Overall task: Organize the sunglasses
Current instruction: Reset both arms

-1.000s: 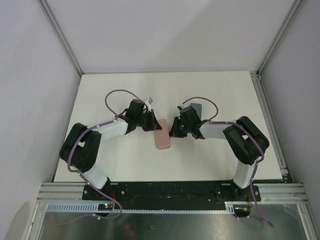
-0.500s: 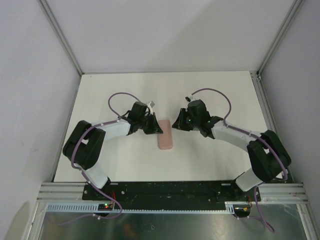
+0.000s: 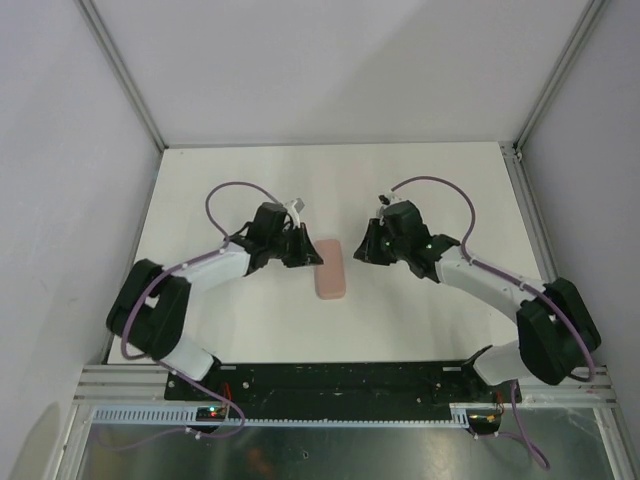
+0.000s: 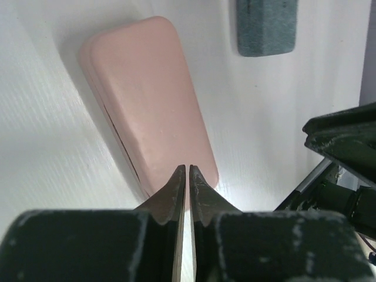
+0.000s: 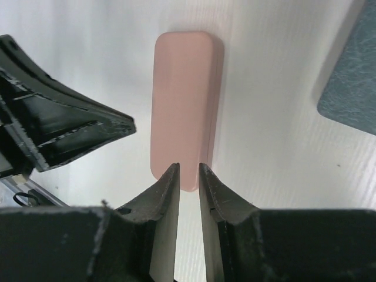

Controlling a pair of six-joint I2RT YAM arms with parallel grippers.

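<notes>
1. At the centre of the white table [image 3: 450, 180] lies a closed oblong pink hard-shell case [image 3: 329, 268], its long axis running near to far. No sunglasses show in any view; whether a pair sits inside cannot be told.
2. The left gripper [image 3: 310, 254] is just left of the case, its fingertips almost touching and holding nothing.
3. The right gripper [image 3: 364, 250] is just right of the case, its fingers narrowly parted and empty. A blue-grey oblong case [image 5: 352, 88] lies close to the pink one, to its right and slightly farther back.
4. Judgement: sunglasses are likely light, with fragile hinges and easily scratched lenses. Hold them gently at the bridge or a frame corner.
</notes>
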